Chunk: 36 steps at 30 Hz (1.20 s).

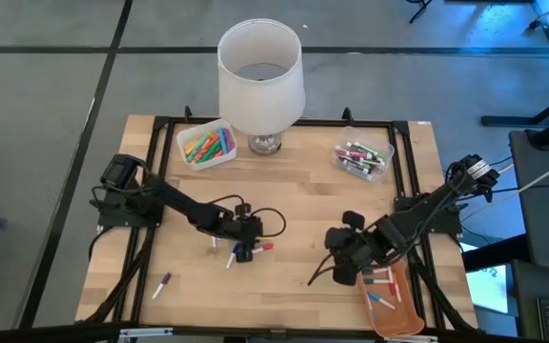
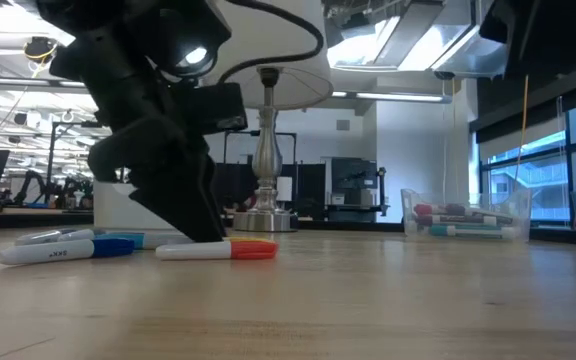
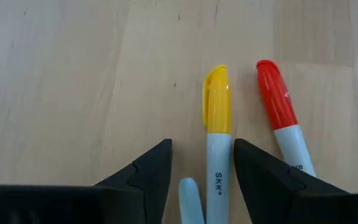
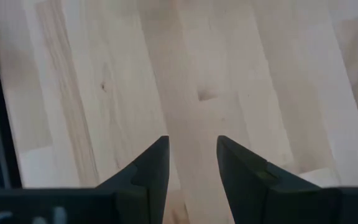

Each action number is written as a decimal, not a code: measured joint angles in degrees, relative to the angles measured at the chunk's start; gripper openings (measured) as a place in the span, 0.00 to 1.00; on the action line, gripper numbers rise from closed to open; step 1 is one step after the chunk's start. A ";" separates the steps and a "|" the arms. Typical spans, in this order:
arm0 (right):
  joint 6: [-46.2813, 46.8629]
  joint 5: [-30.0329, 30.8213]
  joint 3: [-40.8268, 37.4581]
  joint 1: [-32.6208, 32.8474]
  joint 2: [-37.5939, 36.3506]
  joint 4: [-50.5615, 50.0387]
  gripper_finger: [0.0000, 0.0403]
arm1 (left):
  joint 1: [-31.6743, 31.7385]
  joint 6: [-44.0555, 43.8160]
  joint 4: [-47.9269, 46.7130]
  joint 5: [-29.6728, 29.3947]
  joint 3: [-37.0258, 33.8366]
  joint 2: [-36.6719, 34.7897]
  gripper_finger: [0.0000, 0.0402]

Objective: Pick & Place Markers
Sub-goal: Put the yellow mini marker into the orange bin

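Note:
My left gripper (image 1: 245, 242) is low over the table's middle, open, with its fingers on either side of a yellow-capped marker (image 3: 217, 118) that lies flat on the wood. A red-capped marker (image 3: 278, 106) lies beside it, outside one finger. A pale blue marker end (image 3: 191, 199) shows between the fingers. In the low view the gripper (image 2: 196, 222) reaches down to the table by the red-capped marker (image 2: 218, 250). I cannot tell whether a finger touches the yellow-capped marker. My right gripper (image 4: 191, 142) is open and empty over bare wood, beside an orange tray (image 1: 406, 310).
A white lamp (image 1: 260, 76) stands at the far middle. A white bin of coloured markers (image 1: 206, 143) is far left, a clear bin of markers (image 1: 362, 157) far right. The orange tray holds several markers. A purple-capped marker (image 1: 162, 284) lies near left.

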 joint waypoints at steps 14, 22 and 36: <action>1.01 15.13 -0.02 -0.04 1.75 0.99 0.33 | 0.18 1.18 2.16 -5.57 -0.10 0.82 0.08; -2.06 12.64 -0.09 -2.89 7.86 5.33 0.33 | 0.16 1.96 9.46 -12.97 -0.15 0.89 0.11; -10.95 14.50 -2.31 -5.94 8.34 13.83 0.33 | -0.59 1.36 25.57 -14.01 -0.11 0.82 0.10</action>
